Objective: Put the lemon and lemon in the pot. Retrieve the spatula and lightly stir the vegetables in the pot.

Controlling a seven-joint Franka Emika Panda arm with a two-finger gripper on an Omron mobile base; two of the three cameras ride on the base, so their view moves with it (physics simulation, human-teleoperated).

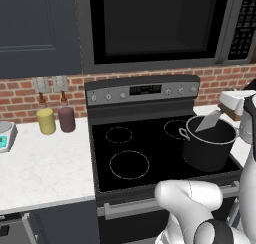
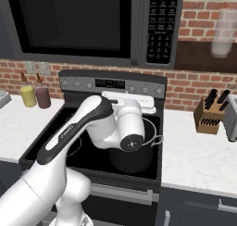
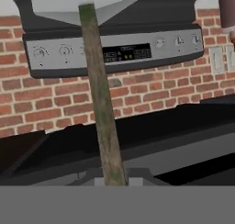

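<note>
Gripping the spatula (image 3: 102,94) by its handle, the claw (image 3: 112,182) angles its blade down into the pot (image 1: 209,148).

the white arm (image 2: 92,128) rises from the base, bends at a dark-jointed elbow and reaches forward at mid height, its wrist turned level. the gripper (image 3: 112,179) is closed tight on the spatula (image 3: 101,94), the thin handle running straight up from between the fingers to the grey blade at the far end.

Matt dark metal pot (image 1: 210,147), glossy black glass stovetop (image 1: 135,148), rough wood-like spatula (image 3: 102,99) handle.
</note>
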